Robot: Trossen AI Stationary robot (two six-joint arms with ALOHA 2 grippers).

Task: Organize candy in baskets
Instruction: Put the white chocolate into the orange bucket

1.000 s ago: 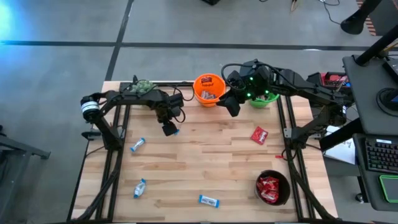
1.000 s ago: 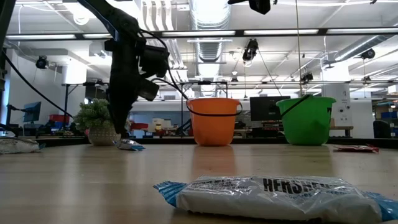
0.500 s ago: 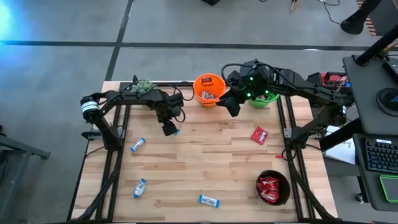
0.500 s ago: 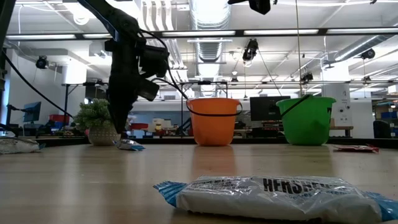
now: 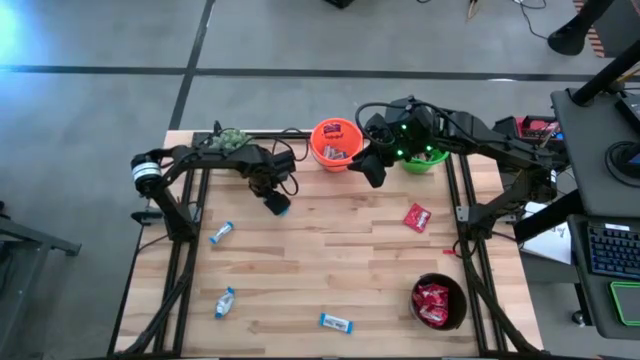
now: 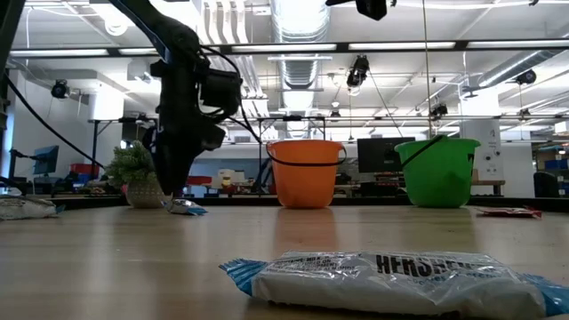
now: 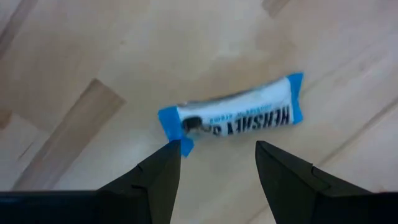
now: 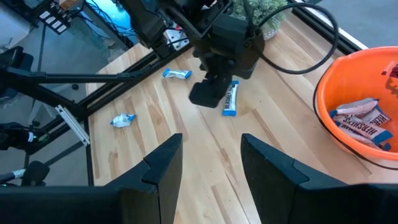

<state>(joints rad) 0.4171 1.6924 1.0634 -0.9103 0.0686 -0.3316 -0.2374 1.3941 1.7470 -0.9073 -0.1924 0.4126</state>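
left gripper [image 5: 277,204] low over the wooden plank table [image 5: 330,270], toward the far left part, near the small bushy green potted plant [image 5: 233,139]. fingers apart, nothing between them. directly under it lies a blue-and-white wrapped chocolate bar [image 7: 236,115], flat on the wood; in the left wrist view the bar sits just past the two dark fingertips [image 7: 168,163], one tip at the bar's crimped end, contact not clear. low view: gripper tip down at table level beside the same bar.

right gripper [image 5: 373,170] hangs above the table between the round orange basket [image 5: 336,143] and the round bright green basket [image 5: 424,158], both at the far edge. fingers apart, empty. right wrist view looks past its own fingers at the left arm and the bar, with the orange basket to one side holding several blue-and-white bars.

remaining loose candy on table:
- blue-and-white bar, left side [image 5: 221,232]
- blue-and-white bar, near left [image 5: 224,302]
- blue-and-white bar, near edge at centre [image 5: 336,322]; this one fills the foreground of the low view
- red crinkly packet, right of centre [image 5: 417,216]

round black basket [image 5: 439,302] at near right corner, holds red crinkly packets. contents of green basket mostly hidden by the right arm.
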